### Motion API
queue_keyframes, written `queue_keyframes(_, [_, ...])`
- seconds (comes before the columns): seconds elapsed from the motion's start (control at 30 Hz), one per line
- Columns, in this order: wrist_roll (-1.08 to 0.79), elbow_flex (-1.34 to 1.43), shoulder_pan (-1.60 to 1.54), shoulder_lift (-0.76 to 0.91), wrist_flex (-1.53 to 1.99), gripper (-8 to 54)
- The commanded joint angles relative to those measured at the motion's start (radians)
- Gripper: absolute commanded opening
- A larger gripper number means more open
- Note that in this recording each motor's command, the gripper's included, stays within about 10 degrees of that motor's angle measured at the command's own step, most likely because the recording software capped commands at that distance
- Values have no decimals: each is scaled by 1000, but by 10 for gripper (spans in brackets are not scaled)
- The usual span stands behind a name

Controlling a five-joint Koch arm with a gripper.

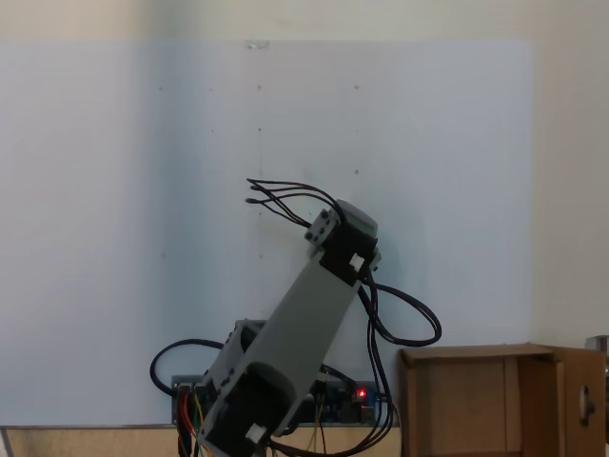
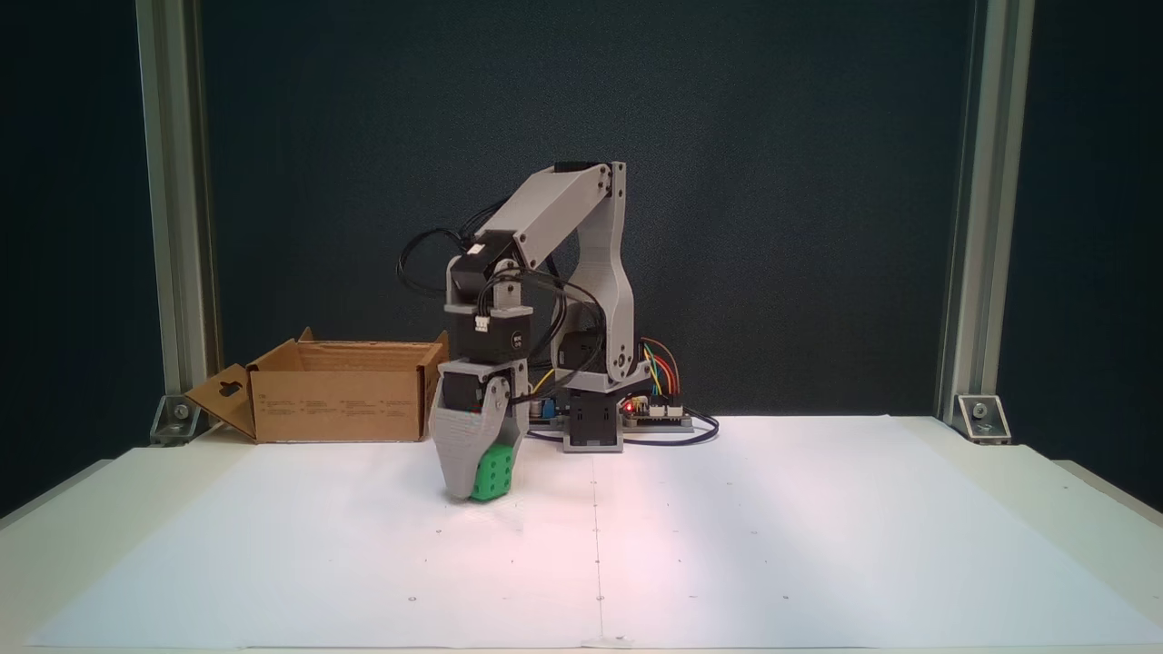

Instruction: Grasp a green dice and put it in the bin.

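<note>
Low in the centre-left of a fixed view, the gripper (image 2: pixel 480 480) stood on the white table (image 2: pixel 818 545), jaws clenched on the green dice (image 2: pixel 492 475) (resting at the surface). The bin (image 2: pixel 336 400) waited up-left of it, behind.

No text, brand or number can be read. The bin (image 2: pixel 338 404), at middle left of a fixed view, bears faint small printing on its front wall, too small to make out. The dice (image 2: pixel 492 473) shows pips on its faces, six on the front one.
</note>
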Motion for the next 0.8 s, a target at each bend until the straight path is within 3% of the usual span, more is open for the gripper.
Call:
queue_keyframes(0.0, [78,-120,2,40,71,116])
queue_keyframes(0.33, [101,-736,84,38,546,116])
queue_keyframes(0.77, [-11,-923,541,38,569,116])
